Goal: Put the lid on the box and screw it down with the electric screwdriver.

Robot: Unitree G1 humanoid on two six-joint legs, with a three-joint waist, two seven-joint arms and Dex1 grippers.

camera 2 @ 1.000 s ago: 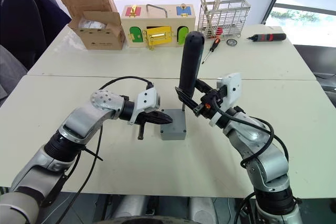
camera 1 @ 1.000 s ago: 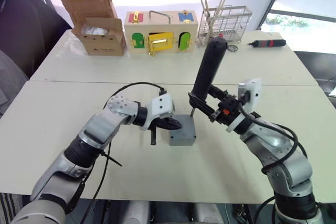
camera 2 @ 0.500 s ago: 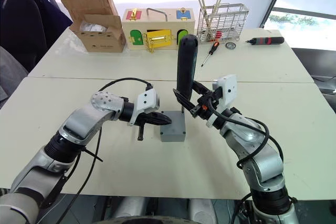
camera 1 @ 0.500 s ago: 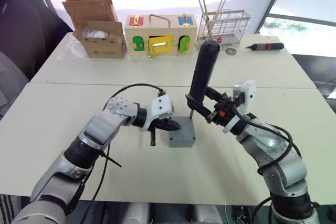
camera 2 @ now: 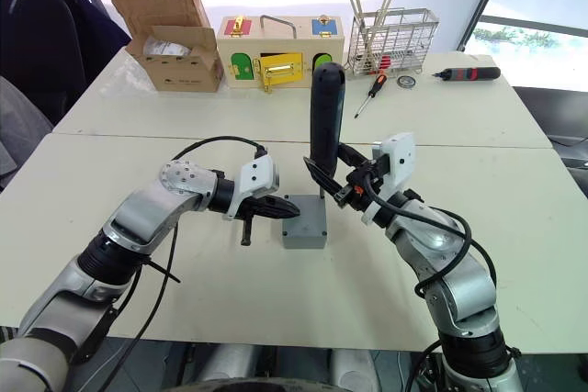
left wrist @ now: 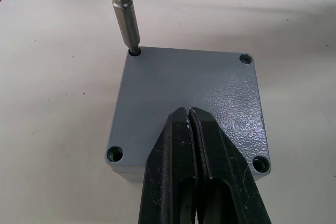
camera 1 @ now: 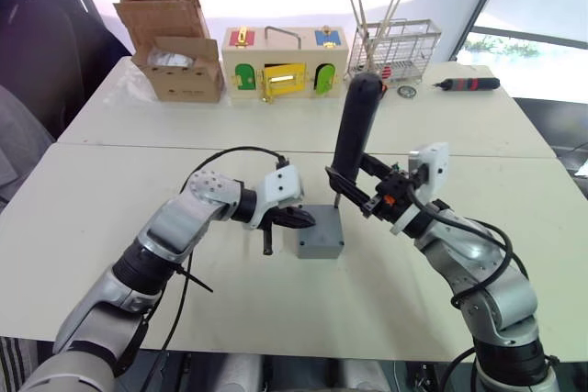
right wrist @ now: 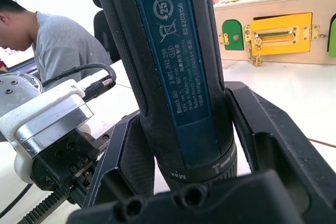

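The grey box [camera 1: 321, 245] stands mid-table with the lid [left wrist: 173, 87] lying flat on it. My left gripper [camera 1: 306, 219] is shut, and its fingertips [left wrist: 190, 129] rest on the lid's top. The electric screwdriver [camera 1: 355, 130] stands nearly upright in my right gripper [camera 1: 345, 183], which is shut around its lower body. Its metal bit [left wrist: 127, 24] sits in the lid's corner screw hole on the side away from my left gripper. Three other corner holes show in the left wrist view. The right wrist view shows the screwdriver [right wrist: 173, 66] clamped between the fingers [right wrist: 273, 140].
Along the far table edge stand a cardboard carton [camera 1: 175, 43], a wooden box with coloured doors [camera 1: 283, 66] and a wire basket [camera 1: 395, 43]. A manual screwdriver [camera 2: 370, 91] and a black tool with red bands [camera 1: 469, 84] lie near the basket. A person [right wrist: 47, 45] sits behind.
The electric screwdriver has tipped a little more upright over the box's corner. My left gripper stays shut on the lid. The head camera has shifted slightly.
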